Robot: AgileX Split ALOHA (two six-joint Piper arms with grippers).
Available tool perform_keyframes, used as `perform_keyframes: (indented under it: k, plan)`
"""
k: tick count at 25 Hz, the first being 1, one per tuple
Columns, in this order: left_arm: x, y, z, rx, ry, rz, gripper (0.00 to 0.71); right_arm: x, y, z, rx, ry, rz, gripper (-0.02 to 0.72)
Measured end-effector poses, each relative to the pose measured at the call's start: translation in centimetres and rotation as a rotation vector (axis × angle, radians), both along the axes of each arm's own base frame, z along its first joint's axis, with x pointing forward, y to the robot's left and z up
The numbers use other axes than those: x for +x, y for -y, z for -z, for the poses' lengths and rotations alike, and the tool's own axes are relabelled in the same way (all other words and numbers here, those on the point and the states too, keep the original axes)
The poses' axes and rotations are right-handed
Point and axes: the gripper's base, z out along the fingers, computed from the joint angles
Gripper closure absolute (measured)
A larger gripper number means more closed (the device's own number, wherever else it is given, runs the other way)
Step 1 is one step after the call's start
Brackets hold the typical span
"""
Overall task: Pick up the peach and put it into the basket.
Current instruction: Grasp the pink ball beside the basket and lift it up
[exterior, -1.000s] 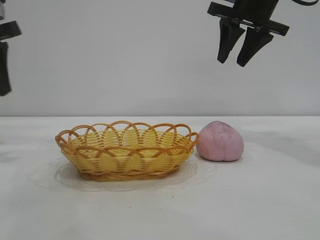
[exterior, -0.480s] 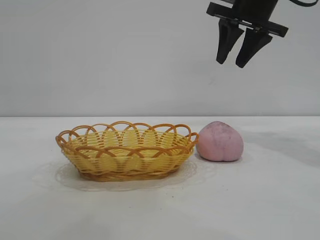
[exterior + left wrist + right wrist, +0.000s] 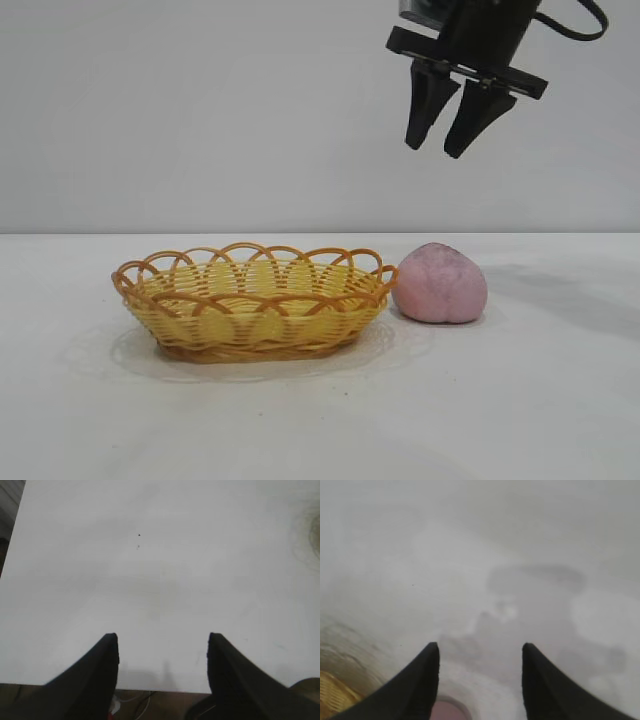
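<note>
The dusty-pink peach [image 3: 440, 283] lies on the white table, touching the right end of the yellow wicker basket [image 3: 255, 300], which is empty. My right gripper [image 3: 433, 149] hangs open and empty well above the peach. In the right wrist view the gripper [image 3: 480, 647] shows open, with a sliver of the peach [image 3: 449, 711] between the fingers and a bit of the basket [image 3: 332, 692] at the edge. My left gripper [image 3: 162, 640] is open and empty over bare table near its edge; it is out of the exterior view.
The white table [image 3: 540, 400] spreads wide in front of and to the right of the peach. A plain grey wall stands behind. In the left wrist view the table's edge [image 3: 160, 691] shows, with cables below it.
My right gripper has moved left and slightly down toward the peach, staying open. The left gripper, seen at the far left edge a second ago, has left the exterior view.
</note>
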Motion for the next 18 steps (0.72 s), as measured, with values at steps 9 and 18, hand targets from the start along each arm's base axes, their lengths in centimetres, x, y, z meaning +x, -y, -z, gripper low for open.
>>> perform_keyframes:
  k: [9,18]
  plan:
    - [-1.4,0.0,0.1,0.012,0.097,0.013,0.359,-1.7,0.4,0.4,-0.062,-0.174,-0.066,0.340]
    - [-1.4,0.1,0.2,0.014,0.095,0.019,0.359,-3.8,-0.3,3.4,-0.083,-0.303,-0.092,0.340]
